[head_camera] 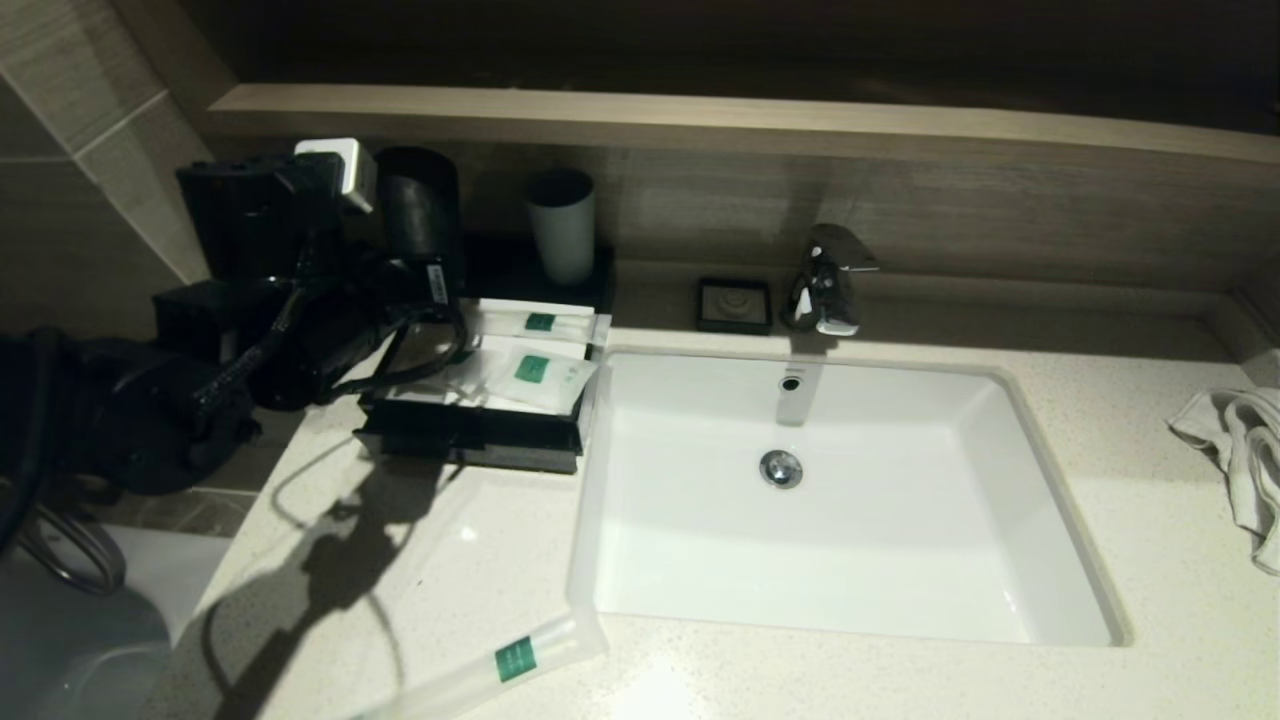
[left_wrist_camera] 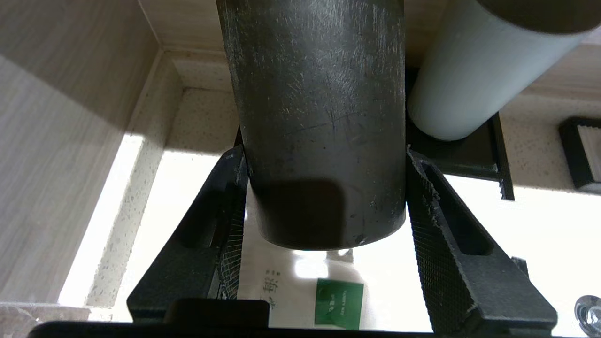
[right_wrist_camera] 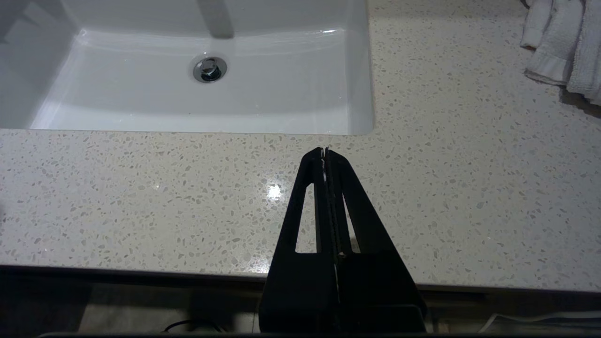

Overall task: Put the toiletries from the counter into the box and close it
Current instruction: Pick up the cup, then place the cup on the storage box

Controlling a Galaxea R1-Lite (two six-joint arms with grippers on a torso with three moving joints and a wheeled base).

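Observation:
My left gripper [head_camera: 405, 250] is shut on the black tumbler [head_camera: 418, 205] and holds it upright just above the back of the black box [head_camera: 470, 445]. In the left wrist view both fingers [left_wrist_camera: 425, 188] press on the tumbler [left_wrist_camera: 319, 117], with a labelled pouch [left_wrist_camera: 339, 303] lying below it. A long slim packet [head_camera: 540, 322] and a pillow pouch [head_camera: 535, 372] lie on the box. Another long packet [head_camera: 500, 665] lies on the counter [head_camera: 450, 560] at the front. My right gripper [right_wrist_camera: 325, 151] is shut and empty over the counter's front edge.
The grey tumbler [head_camera: 562, 225] stands on the back of the box. A small black dish [head_camera: 735, 305] and the faucet [head_camera: 825, 280] sit behind the sink basin [head_camera: 620, 480]. A white towel [head_camera: 1240, 450] lies at the far right. A wall is close on the left.

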